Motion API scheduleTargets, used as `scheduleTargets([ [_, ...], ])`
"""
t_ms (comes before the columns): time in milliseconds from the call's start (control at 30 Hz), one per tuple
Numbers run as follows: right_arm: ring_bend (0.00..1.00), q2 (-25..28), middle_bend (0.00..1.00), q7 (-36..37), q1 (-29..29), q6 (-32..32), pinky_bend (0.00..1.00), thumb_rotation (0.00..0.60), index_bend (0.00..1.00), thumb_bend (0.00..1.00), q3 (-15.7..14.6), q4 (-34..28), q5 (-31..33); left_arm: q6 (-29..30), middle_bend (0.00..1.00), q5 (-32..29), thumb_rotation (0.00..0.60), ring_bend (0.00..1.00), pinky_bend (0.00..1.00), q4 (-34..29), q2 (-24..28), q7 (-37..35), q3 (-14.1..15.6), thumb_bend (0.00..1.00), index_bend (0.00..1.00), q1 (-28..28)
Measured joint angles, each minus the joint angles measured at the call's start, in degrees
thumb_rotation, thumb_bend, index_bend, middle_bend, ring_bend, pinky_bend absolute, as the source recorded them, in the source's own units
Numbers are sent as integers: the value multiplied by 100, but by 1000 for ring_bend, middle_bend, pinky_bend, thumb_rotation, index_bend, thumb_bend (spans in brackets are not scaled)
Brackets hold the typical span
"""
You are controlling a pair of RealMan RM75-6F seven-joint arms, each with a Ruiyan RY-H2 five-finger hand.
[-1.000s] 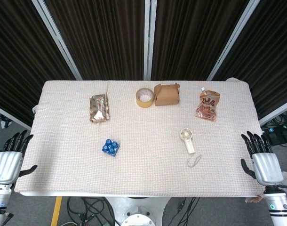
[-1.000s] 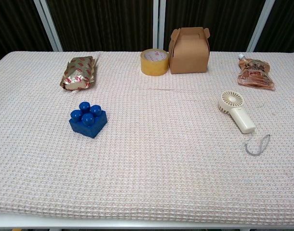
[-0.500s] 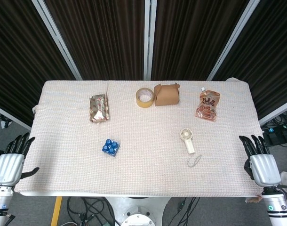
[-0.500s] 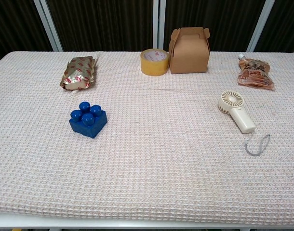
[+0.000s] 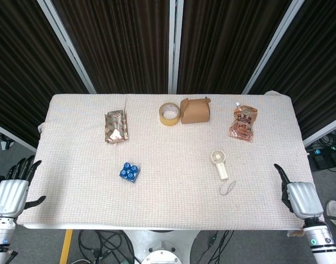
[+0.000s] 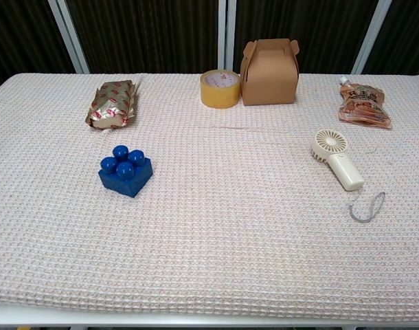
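Observation:
My left hand point(image 5: 11, 191) hangs off the table's front left corner, fingers spread and holding nothing. Beyond the front right corner sits my right hand point(image 5: 298, 198), also holding nothing; one finger points up and the others are curled in out of sight. Neither hand shows in the chest view. Nearest the left hand lies a blue studded brick point(image 5: 129, 172) point(image 6: 125, 171). A small cream hand fan point(image 5: 218, 163) point(image 6: 338, 159) with a grey wrist loop point(image 5: 227, 188) point(image 6: 367, 208) lies nearest the right hand.
Along the back of the cloth-covered table point(image 5: 173, 203) lie a foil snack packet point(image 5: 116, 126) point(image 6: 112, 103), a roll of yellow tape point(image 5: 169, 114) point(image 6: 220, 89), a brown carton box point(image 5: 195, 110) point(image 6: 269, 72) and an orange pouch point(image 5: 243, 123) point(image 6: 363, 105).
My right hand's spread fingers have folded in, leaving one extended, and the hand has dropped a little. The left hand sank slightly. Nothing on the table moved.

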Motion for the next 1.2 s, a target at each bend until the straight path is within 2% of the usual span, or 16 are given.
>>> scheduleTargets([
  [200, 843, -171, 916, -233, 201, -430, 752, 600, 0, 1000, 23, -56, 88, -25, 0, -6, 600, 0, 141, 21, -30, 6, 11, 0, 90, -4],
  [433, 844, -640, 917, -914, 714, -1205, 752, 600, 0, 1000, 150, -132, 312, -27, 0, -19, 600, 0, 141, 32, -14, -18, -4, 0, 90, -10],
  [733, 844, -1336, 916, -1716, 1224, -1945, 752, 600, 0, 1000, 354, 97, 1108, -46, 0, -86, 600, 0, 141, 100, 31, -106, -14, 0, 90, 9],
  [1200, 844, -1716, 917, -2264, 1558, -2145, 752, 600, 0, 1000, 414, 342, 1721, -83, 0, -168, 600, 0, 141, 267, 32, -292, -33, 0, 90, 25],
])
